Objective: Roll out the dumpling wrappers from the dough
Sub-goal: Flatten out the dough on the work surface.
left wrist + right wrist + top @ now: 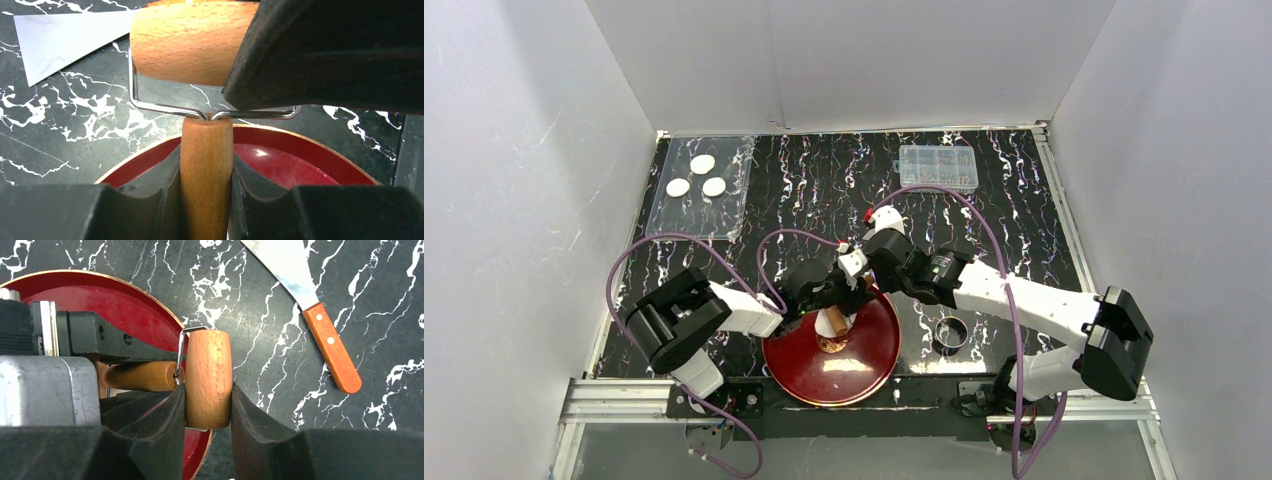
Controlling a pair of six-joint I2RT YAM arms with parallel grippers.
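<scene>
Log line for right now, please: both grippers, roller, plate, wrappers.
left gripper: shut on roller handle | right gripper: shut on roller drum | roller: over red plate | dumpling wrappers: three on clear sheet

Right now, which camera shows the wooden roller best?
The left wrist view: the wooden roller shows its handle, wire frame and drum together. The right wrist view shows mostly its drum, the handle half hidden. In the top view only a small tan bit shows.

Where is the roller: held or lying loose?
Held: the left end effector grips the roller by its handle, the right end effector its drum.
</scene>
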